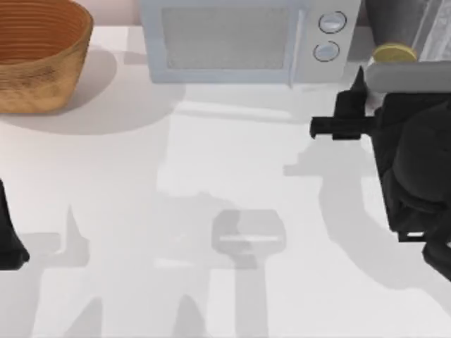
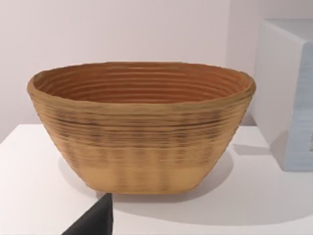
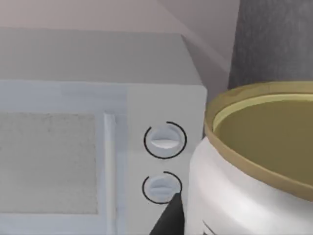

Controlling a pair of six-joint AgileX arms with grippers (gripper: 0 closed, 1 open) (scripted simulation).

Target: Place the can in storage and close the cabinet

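Up at the table's [image 1: 232, 169] far right, our right arm reaches toward the back corner. Its gripper [image 1: 371, 84] sits at the can [image 1: 394, 53], whose gold top shows just past the black wrist housing, beside the white microwave [image 1: 239, 42] and its two round knobs.

From the right wrist view the can [image 3: 254, 166] looms very close: gold rim, white body, a dark finger tip [image 3: 168, 218] just beside its wall. Behind it rises the dark grey speckled cabinet [image 3: 274, 44]; in the top view the cabinet [image 1: 405, 24] stands in the far right corner, the can right in front of it. We cannot tell whether the fingers are closed on the can or merely alongside it.

Our left arm is parked at the table's left edge, its gripper [image 1: 10, 239] low and dark there; we cannot tell how its fingers stand. Its wrist view faces the woven basket [image 2: 142, 127], which stands upright at the far left [image 1: 42, 56], well apart from the can.
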